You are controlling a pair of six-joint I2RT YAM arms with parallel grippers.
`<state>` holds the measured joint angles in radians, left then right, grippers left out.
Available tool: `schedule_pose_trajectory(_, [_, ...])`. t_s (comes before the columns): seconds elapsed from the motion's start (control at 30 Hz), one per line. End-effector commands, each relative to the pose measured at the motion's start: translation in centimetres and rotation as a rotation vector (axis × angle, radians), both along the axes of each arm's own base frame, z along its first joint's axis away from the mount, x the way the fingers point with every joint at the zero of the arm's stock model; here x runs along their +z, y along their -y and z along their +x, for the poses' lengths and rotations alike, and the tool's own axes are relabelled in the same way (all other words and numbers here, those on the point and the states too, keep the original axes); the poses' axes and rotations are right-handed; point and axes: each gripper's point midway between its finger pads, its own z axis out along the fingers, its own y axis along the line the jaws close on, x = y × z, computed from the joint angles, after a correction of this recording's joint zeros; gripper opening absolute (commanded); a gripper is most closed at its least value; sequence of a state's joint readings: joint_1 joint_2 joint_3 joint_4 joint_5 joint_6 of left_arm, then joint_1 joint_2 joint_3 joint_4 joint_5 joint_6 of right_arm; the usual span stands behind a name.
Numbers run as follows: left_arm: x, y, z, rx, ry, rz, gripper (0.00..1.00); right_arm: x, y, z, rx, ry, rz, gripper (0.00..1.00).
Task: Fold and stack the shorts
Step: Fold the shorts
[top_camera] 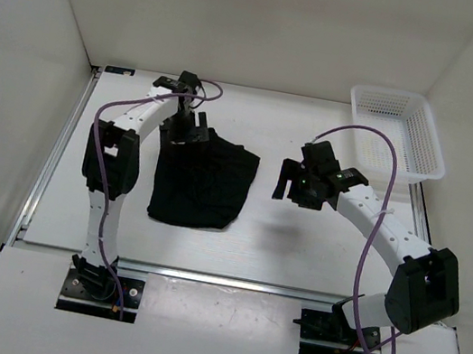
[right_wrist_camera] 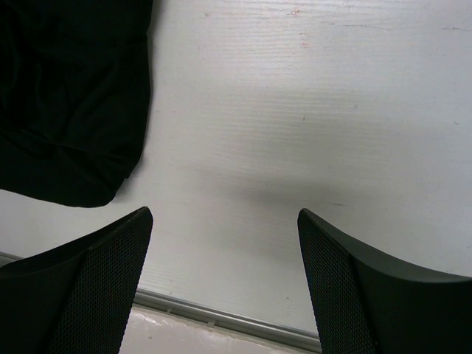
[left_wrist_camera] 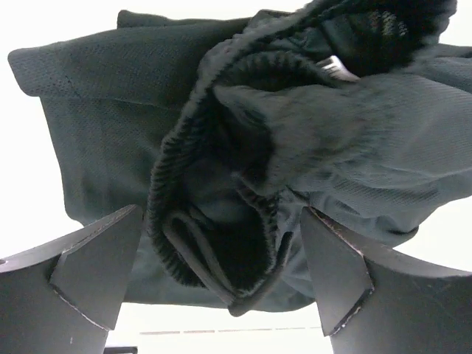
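The left hand [top_camera: 192,128] is held wide open over the far end of the shorts [top_camera: 204,180]; in its wrist view the fingers [left_wrist_camera: 96,273] are spread to either side of the bunched waistband [left_wrist_camera: 221,243], which lies between them unpinched; nothing is gripped. The right hand [top_camera: 295,183] is likewise spread wide and empty; it is hung over bare bench [top_camera: 297,252], to the right of the shorts and apart from them; in its own view only a rounded corner of the cloth is caught, at the upper left.

The shorts are laid as a dark, partly folded heap on the left half of the bench, in front of the left arm; their long axis is run from the far side, where the waistband is, toward the near edge. The left hand is thus judged much the nearer, the cloth being directly beneath it; for the right hand the cloth lies to the left, across a strip of bench. A basket [top_camera: 389,94] is set at the far right corner, well apart from the shorts and beyond the right hand. Whether the fold is finished cannot be told; any further fold is judged to call for the far edge to be taken up by the left hand and drawn along that axis.
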<state>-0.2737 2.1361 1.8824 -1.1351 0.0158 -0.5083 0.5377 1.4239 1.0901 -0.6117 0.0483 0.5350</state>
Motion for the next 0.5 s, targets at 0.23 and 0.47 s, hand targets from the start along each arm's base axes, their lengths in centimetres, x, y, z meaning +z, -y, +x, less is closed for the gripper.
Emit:
schedule_pose_trajectory(0.23, [-1.2,1.5,1.1,-0.086,0.010,-0.180,0.99,0.8,-0.1,-0.1,0.014,0.015,0.022,0.84])
schedule_pose_trajectory(0.47, [-0.8,3.5,1.2,-0.142,0.020,-0.268,0.63,0.8,0.0,-0.3,0.014,0.015,0.022,0.84])
